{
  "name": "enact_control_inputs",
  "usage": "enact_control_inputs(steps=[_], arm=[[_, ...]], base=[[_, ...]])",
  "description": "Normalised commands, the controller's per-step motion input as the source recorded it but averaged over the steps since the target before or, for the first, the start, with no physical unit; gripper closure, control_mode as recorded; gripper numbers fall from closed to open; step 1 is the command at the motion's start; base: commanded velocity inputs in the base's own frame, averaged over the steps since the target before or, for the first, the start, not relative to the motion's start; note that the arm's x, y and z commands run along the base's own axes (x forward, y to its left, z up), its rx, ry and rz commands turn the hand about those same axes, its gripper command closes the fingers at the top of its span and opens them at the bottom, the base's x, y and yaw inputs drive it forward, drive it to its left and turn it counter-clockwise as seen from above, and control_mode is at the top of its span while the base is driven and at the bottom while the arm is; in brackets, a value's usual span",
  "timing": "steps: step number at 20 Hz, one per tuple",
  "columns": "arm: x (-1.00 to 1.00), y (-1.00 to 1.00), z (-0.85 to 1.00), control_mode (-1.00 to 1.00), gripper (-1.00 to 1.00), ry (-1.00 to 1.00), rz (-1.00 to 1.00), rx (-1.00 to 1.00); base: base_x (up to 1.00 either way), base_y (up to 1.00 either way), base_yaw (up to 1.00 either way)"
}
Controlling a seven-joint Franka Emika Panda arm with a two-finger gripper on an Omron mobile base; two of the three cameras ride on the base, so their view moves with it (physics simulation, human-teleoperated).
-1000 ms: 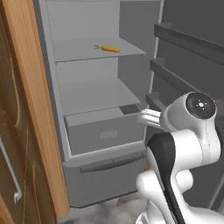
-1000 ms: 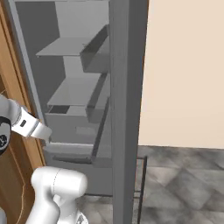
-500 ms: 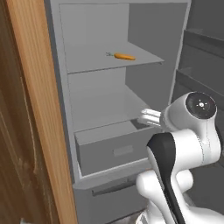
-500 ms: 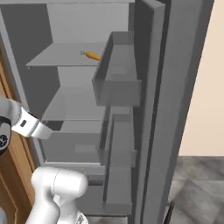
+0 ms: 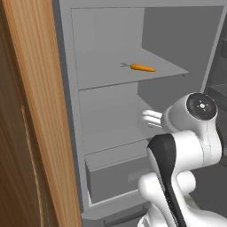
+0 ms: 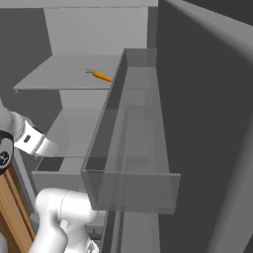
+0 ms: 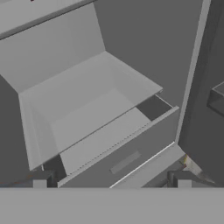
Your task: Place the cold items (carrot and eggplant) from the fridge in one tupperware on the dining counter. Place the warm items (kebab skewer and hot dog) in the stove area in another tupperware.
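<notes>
Small orange carrot lies on grey upper fridge shelf; robot hand, fingers spread wide and holding nothing, faces open grey drawer below.

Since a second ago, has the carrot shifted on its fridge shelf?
No. The carrot lies on the same upper shelf; the base drove, so the whole view shifted.

The robot's white arm hides the right end of the fridge's bottom drawer in the left base view, while the upper door bin covers the carrot's tip in the right base view.
</notes>
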Motion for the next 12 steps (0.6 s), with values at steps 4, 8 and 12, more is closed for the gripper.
enact_control_inputs(steps=[4,8,12], arm=[[0.00,0.00,0.00,1.00,-1.00,0.00,0.00,0.00],[0.00,0.00,0.00,1.00,-1.00,0.00,0.00,0.00],[0.06,-0.26,0.15,-1.00,-1.00,-0.04,0.37,0.00]], base=[[0.08,0.08,0.04],[0.03,0.08,0.03],[0.00,0.00,0.00]])
